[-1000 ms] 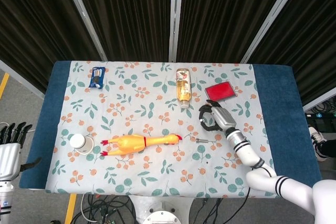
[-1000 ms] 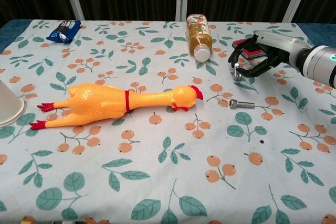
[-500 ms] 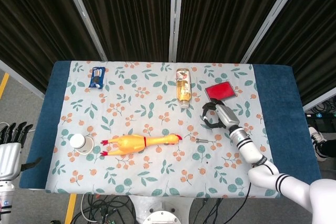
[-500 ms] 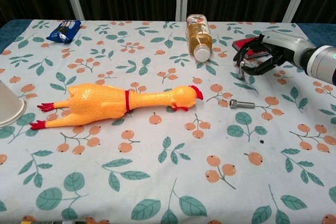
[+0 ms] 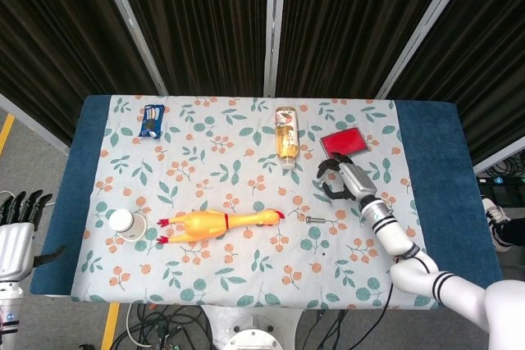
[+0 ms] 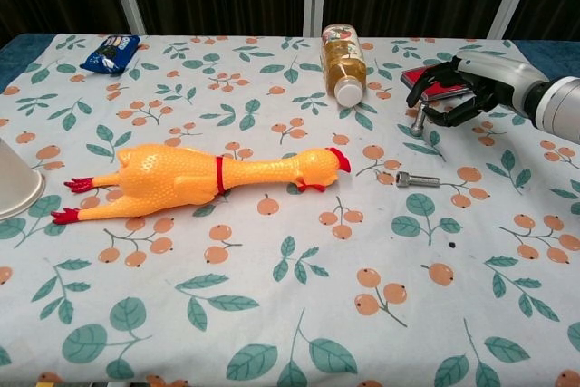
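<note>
My right hand (image 5: 340, 179) hovers just above the table, right beside a flat red box (image 5: 342, 142), its fingers curled in. In the chest view the right hand (image 6: 462, 88) is just above a small silver bolt (image 6: 417, 120) that stands on the cloth, in front of the red box (image 6: 426, 74). A second silver bolt (image 6: 417, 179) lies on the cloth nearer to me, also seen as the lying bolt (image 5: 316, 219) from the head. My left hand (image 5: 16, 231) is off the table at the lower left, fingers straight and apart, holding nothing.
A yellow rubber chicken (image 6: 208, 174) lies across the middle. A bottle of amber drink (image 6: 343, 61) lies on its side at the back. A white paper cup (image 5: 125, 223) stands at the left, a blue snack pack (image 5: 151, 120) at the back left.
My right hand has drifted a little right and back toward the red box, and the small bolt has shifted a little the same way. The left hand and the other things have stayed put.
</note>
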You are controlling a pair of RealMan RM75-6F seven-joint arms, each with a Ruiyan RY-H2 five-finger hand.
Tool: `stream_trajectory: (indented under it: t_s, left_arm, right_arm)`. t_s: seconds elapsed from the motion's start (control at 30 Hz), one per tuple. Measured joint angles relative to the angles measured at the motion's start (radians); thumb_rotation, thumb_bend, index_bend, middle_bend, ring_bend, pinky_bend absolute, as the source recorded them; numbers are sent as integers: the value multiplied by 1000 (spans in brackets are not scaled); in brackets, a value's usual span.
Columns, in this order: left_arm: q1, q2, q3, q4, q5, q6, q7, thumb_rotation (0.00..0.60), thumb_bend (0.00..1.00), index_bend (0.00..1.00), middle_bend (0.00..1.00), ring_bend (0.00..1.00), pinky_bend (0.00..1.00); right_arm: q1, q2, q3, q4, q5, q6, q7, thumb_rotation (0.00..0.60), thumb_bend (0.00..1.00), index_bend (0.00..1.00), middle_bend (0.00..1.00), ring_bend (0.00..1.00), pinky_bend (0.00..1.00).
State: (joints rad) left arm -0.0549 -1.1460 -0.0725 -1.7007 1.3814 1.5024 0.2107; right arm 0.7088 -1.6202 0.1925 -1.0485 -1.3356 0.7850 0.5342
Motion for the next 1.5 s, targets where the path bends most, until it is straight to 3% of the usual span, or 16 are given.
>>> stream_trajectory:
  t_s: [0.3, 0.6, 0.73, 0.83, 1.13, 1.3, 1.5]
  left_arm:
    - [-1, 4, -1, -7, 3, 3, 6, 600, 0, 152, 87, 0, 2]
    - [-3, 8, -3, -10, 9, 8, 4, 600, 0, 152, 87, 0, 3]
    - [-4, 7, -3, -8, 10, 5, 1, 600, 0, 152, 87, 0, 2]
    - [-4, 6, -3, -5, 12, 7, -1, 600, 0, 152, 87, 0, 3]
    - [5, 6, 5, 0, 27, 22, -17, 600, 0, 152, 87, 0, 3]
    - [12, 4, 10, 5, 33, 30, -27, 600, 0, 152, 87, 0, 3]
    - [16, 1, 12, 13, 39, 33, -37, 600, 0, 152, 87, 0, 3]
  right_arm:
    - [-7, 16, -2, -20, -9, 31, -13, 600, 417, 304, 241, 23, 0]
    - [-54, 100, -13, -140, -75, 188, -66, 600, 413, 282, 227, 21, 0]
    - [-94, 176, -32, -269, -120, 279, -173, 600, 367, 281, 235, 24, 5]
    - [-125, 228, -52, -370, -141, 324, -283, 600, 342, 281, 248, 38, 63]
    - [-194, 305, -109, -582, -104, 358, -648, 600, 318, 328, 332, 155, 240]
    - [-200, 281, -123, -613, -15, 317, -771, 600, 317, 392, 330, 156, 252]
    - [-184, 188, -115, -578, 76, 278, -878, 600, 301, 429, 314, 156, 252]
